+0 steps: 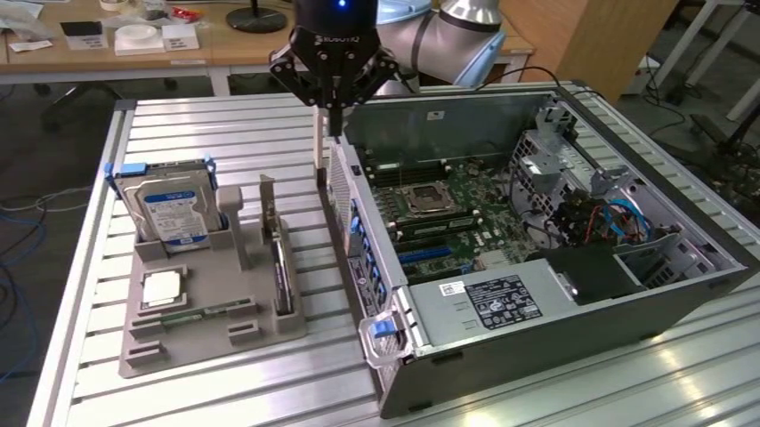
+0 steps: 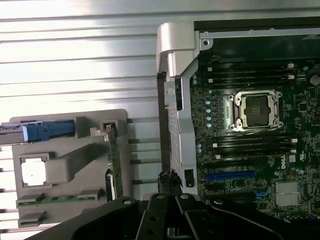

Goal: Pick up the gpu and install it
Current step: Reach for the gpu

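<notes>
The gpu (image 1: 277, 258) stands on edge in a slot of the grey holder tray (image 1: 208, 307), its silver bracket end uppermost. In the wrist view the gpu (image 2: 114, 165) shows edge-on as a thin green strip. My gripper (image 1: 336, 127) hangs shut with nothing between its fingers, above the rear wall of the open computer case (image 1: 558, 298). It is up and toward the exterior view's right of the gpu, well apart from it. The wrist view has the gripper (image 2: 170, 182) over the case's rear wall, beside the motherboard (image 2: 250, 130).
The holder tray (image 2: 75, 160) also carries a hard drive (image 1: 173, 209) in blue rails, a processor (image 1: 160, 286) and a memory stick (image 1: 196, 313). The motherboard (image 1: 440, 205) lies in the case with a blue expansion slot (image 2: 227, 176). Slatted metal table (image 1: 202, 124) all around.
</notes>
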Controlling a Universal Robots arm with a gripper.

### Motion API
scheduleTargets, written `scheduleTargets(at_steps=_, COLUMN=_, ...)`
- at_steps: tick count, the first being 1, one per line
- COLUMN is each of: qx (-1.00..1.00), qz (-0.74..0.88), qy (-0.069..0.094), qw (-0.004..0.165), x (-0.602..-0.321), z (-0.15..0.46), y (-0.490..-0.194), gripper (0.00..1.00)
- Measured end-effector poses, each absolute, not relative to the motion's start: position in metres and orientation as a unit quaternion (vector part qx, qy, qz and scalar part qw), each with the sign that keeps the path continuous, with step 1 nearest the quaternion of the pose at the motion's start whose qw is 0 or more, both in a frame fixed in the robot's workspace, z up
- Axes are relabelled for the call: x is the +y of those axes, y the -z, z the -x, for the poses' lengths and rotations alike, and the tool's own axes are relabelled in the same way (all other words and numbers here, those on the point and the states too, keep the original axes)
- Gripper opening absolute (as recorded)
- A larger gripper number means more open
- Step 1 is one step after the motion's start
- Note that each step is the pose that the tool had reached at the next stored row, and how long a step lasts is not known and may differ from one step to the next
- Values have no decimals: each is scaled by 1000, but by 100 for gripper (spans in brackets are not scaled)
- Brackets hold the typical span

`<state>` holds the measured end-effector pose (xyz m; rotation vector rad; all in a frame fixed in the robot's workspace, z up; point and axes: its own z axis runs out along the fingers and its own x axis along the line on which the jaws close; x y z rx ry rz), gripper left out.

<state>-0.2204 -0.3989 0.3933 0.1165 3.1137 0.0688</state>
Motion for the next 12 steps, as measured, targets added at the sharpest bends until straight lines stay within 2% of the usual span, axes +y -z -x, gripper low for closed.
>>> scheduleTargets(at_steps=12, qx=999, qz=-37, qy=-22, qw=12, x=-399, z=230, y=-393, gripper=11)
